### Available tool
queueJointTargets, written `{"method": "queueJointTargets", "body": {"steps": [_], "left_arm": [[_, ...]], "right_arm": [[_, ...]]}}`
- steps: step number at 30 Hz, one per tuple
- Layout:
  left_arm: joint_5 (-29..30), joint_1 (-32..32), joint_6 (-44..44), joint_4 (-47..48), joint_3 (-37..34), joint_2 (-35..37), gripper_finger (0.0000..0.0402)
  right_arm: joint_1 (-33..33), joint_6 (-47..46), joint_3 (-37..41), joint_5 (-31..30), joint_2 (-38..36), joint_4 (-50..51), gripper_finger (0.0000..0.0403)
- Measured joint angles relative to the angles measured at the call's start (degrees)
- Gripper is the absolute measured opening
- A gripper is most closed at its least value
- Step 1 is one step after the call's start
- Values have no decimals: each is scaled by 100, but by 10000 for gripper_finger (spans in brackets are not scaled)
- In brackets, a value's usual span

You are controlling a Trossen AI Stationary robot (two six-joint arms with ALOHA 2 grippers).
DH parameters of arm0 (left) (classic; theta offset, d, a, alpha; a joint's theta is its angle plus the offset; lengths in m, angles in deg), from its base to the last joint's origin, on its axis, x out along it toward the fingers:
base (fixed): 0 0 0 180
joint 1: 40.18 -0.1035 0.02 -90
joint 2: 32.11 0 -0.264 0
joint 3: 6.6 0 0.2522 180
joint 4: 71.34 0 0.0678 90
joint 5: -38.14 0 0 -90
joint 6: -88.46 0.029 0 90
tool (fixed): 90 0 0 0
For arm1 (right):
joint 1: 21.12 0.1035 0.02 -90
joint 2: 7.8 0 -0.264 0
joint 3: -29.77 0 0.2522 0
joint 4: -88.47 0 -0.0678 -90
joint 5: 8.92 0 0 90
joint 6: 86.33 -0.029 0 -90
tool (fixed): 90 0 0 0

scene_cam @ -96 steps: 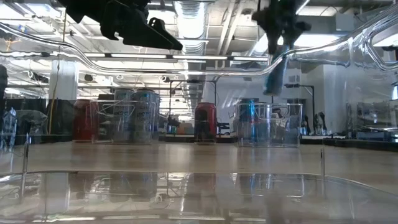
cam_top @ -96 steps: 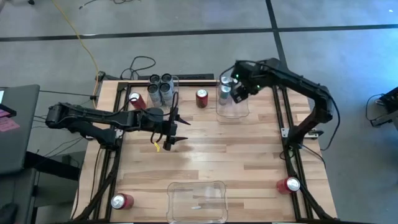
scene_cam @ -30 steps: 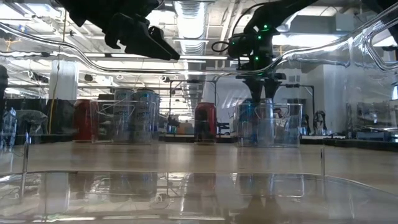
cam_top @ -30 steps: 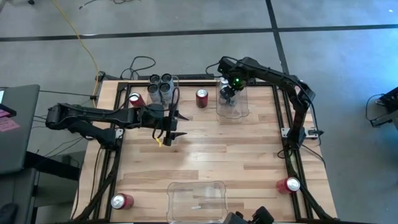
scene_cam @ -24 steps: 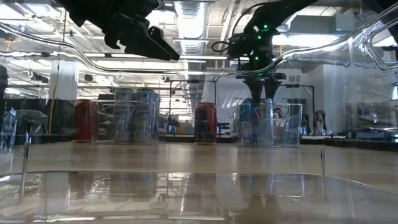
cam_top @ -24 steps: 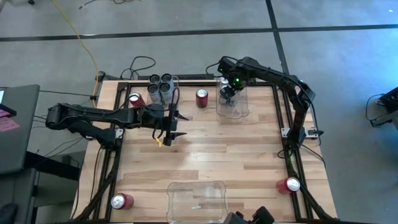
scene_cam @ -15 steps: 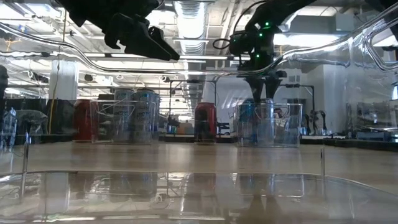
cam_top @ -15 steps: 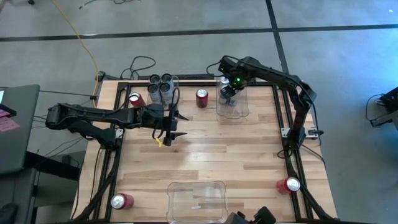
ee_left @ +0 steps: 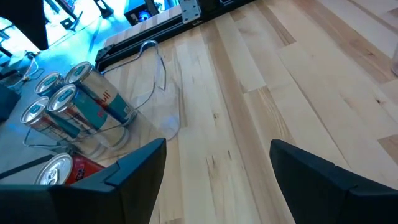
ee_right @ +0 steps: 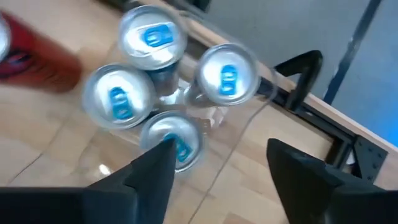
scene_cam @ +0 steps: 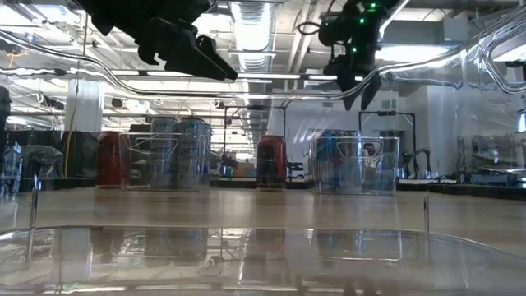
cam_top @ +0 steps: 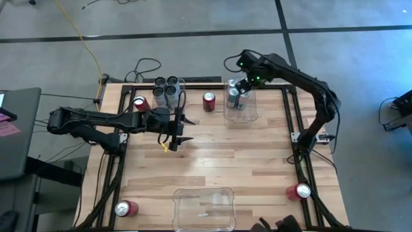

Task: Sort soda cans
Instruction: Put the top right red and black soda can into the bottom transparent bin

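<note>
Standing on the tabletop [cam_top: 212, 161], the near clear bin [cam_top: 203, 209] has a red can [cam_top: 126, 208] to its left and another [cam_top: 298, 191] to its right. Beyond it the left hand [cam_top: 183, 134] hangs released, empty. Farther still, the right hand [cam_top: 241, 87] hovers released over the far bin [cam_top: 241, 111] holding four blue-tabbed cans [ee_right: 155, 38].

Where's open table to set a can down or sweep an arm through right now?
The broad middle of the table is bare, between the far bins and the empty bin at the near edge. The far edge is crowded: left bin, red cans, right bin with four cans under the right tool. The left tool hovers left of centre.
</note>
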Motion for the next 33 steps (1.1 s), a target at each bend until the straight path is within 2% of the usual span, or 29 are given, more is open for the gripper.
{"method": "queueJointTargets", "body": {"steps": [3,10,13,15,18,24,29,33], "left_arm": [[0,0,-31,12,2,0,284],[8,0,-2,68,0,2,284],[100,0,58,60,0,0,284],[279,0,63,17,1,0,284],[581,-52,64,-3,0,2,284],[623,-381,-202,240,0,2,284],[561,-699,-495,368,0,0,284],[217,-1012,-803,-247,0,-185,284]], "right_arm": [[-256,-80,164,-16,10,-70,212],[-866,-105,1132,-14,8,-559,57],[-984,-99,1416,-8,8,-663,13],[-990,-100,1545,-7,-28,-762,8],[-954,-77,1732,10,-293,-1055,21],[-539,-219,1978,11,-1302,-1518,32],[492,-616,2249,-49,-2273,-1572,31],[1623,-963,2601,-850,-2974,-2230,31]]}}
